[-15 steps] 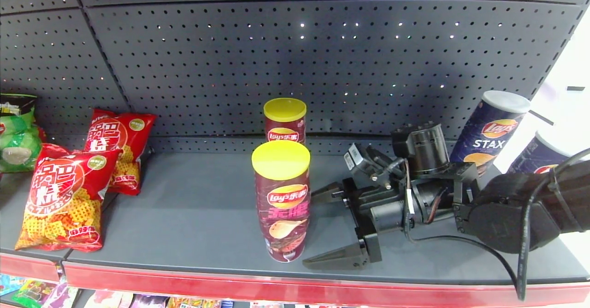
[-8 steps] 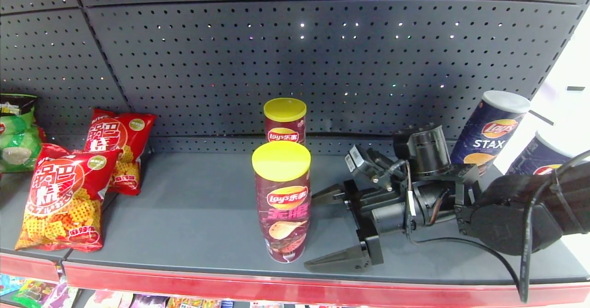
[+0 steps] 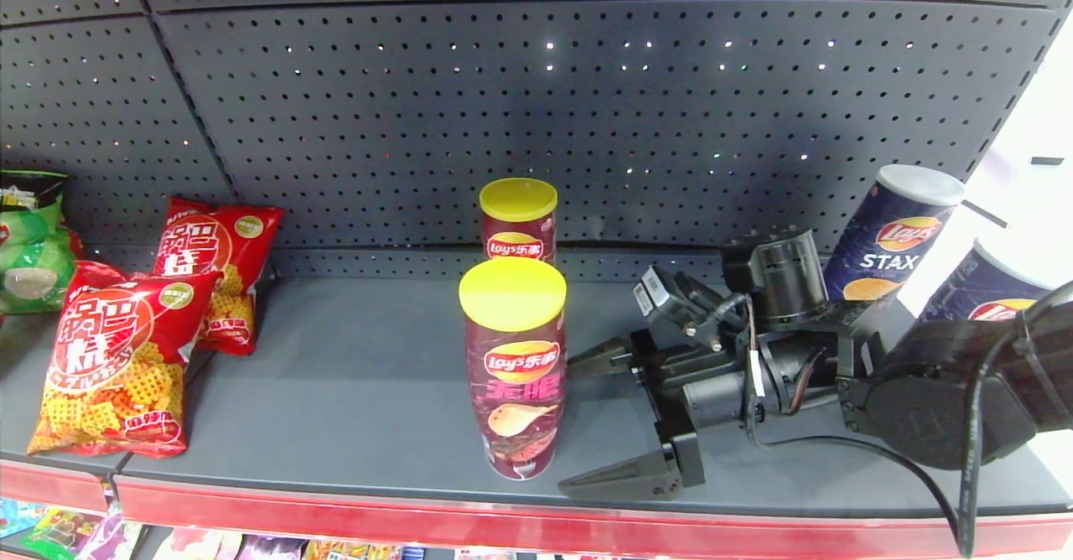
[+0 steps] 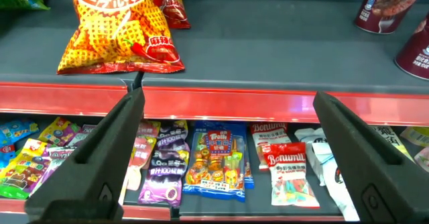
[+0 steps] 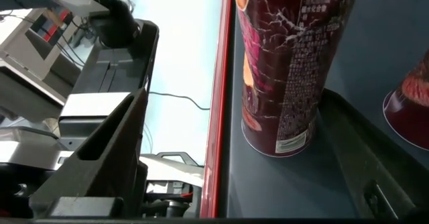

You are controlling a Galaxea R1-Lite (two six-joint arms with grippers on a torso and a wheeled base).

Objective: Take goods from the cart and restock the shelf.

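Two maroon chip cans with yellow lids stand upright on the grey shelf (image 3: 352,392), the front can (image 3: 513,367) near the shelf's edge and the back can (image 3: 518,218) by the pegboard. My right gripper (image 3: 572,423) lies low on the shelf just right of the front can, open, its fingers either side of empty space and apart from the can. The right wrist view has the front can (image 5: 288,63) close ahead and the back can (image 5: 410,110) beyond. My left gripper (image 4: 224,163) hangs open and empty below the shelf's red front edge (image 4: 221,103).
Red snack bags (image 3: 117,359) (image 3: 220,271) and a green bag (image 3: 29,250) sit at the shelf's left. Two blue cans (image 3: 897,229) (image 3: 981,283) stand at the right, behind my right arm. Candy packets (image 4: 218,160) lie on the lower tier.
My right gripper has drawn back slightly to the right, away from the front can, still open. The cans have not moved.
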